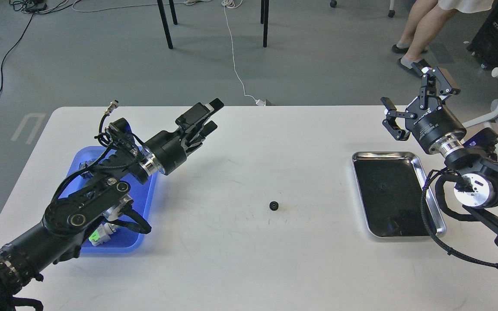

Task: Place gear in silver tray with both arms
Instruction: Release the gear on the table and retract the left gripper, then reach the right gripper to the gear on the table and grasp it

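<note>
A small black gear (274,206) lies on the white table, near the middle, free of both grippers. The silver tray (430,190) sits at the right with a dark bare bottom. My left gripper (209,115) is raised above the table's back left part, far from the gear, its fingers a little apart and empty. My right gripper (415,103) is raised beyond the tray's far edge, fingers spread wide open, empty.
A blue plastic tray (145,207) with several small parts sits at the left, partly under my left arm. A person's legs (422,30), chair legs and cables are on the floor beyond the table. A white chair stands at the right edge.
</note>
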Motion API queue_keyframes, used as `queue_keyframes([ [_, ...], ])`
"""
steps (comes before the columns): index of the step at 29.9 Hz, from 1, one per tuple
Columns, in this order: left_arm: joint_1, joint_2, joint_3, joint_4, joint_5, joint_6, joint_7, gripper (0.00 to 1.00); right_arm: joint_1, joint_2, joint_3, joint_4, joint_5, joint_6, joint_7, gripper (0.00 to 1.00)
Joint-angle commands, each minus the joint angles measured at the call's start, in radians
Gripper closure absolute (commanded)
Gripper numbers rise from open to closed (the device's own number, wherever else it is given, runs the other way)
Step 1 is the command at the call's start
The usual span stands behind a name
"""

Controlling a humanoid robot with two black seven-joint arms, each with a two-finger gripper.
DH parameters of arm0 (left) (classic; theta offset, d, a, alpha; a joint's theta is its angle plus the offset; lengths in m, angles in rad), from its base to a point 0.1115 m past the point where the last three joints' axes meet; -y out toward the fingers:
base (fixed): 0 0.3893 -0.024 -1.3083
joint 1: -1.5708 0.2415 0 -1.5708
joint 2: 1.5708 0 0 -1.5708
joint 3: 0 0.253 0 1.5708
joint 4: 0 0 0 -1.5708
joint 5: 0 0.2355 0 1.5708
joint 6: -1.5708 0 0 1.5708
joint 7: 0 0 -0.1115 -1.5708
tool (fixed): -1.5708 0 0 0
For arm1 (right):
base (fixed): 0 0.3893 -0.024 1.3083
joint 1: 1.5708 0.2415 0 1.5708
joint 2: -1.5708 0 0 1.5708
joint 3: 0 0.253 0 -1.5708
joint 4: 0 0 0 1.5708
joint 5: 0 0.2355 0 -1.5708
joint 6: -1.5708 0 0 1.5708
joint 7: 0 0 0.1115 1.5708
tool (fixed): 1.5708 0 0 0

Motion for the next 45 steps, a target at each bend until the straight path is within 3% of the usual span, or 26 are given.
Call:
queue_keyframes([
  [1,0.038,0.023,-0.105,0.000,-0.162,-0.003,0.000,0.02,-0.005,-0.006,-0.020,0.001,-0.009,0.015,0.000,0.02],
  [5,0.069,0.026,-0.225,-0.003,-0.289,-0.050,0.000,0.02,0.009,-0.006,-0.057,0.001,-0.107,0.015,0.000,0.02],
  [8,0.115,0.035,-0.276,-0.017,-0.364,-0.162,0.082,0.02,0.023,-0.006,-0.077,0.014,-0.274,0.017,0.000,0.01],
  [12,0.132,0.048,-0.277,-0.026,-0.415,-0.194,0.108,0.02,0.079,-0.027,-0.098,0.062,-0.524,0.017,0.000,0.01],
  [21,0.213,0.115,-0.306,-0.112,-0.415,-0.217,0.128,0.02,0.565,-0.010,-0.648,0.088,-0.921,0.035,0.000,0.01],
  [27,0.229,0.115,-0.323,-0.149,-0.415,-0.214,0.129,0.02,0.809,0.169,-0.951,0.077,-1.220,0.029,0.000,0.01],
  [33,0.236,0.129,-0.323,-0.179,-0.414,-0.214,0.131,0.02,0.929,0.365,-1.131,0.065,-1.324,0.024,0.000,0.04],
  [36,0.236,0.130,-0.325,-0.188,-0.414,-0.214,0.131,0.02,0.931,0.468,-1.181,0.002,-1.327,0.006,0.000,0.05],
  [41,0.236,0.132,-0.328,-0.190,-0.412,-0.207,0.131,0.02,0.883,0.614,-1.301,-0.085,-1.325,-0.127,0.000,0.06],
  [45,0.238,0.137,-0.342,-0.189,-0.412,-0.207,0.131,0.02,0.842,0.620,-1.327,-0.113,-1.324,-0.161,0.000,0.08],
])
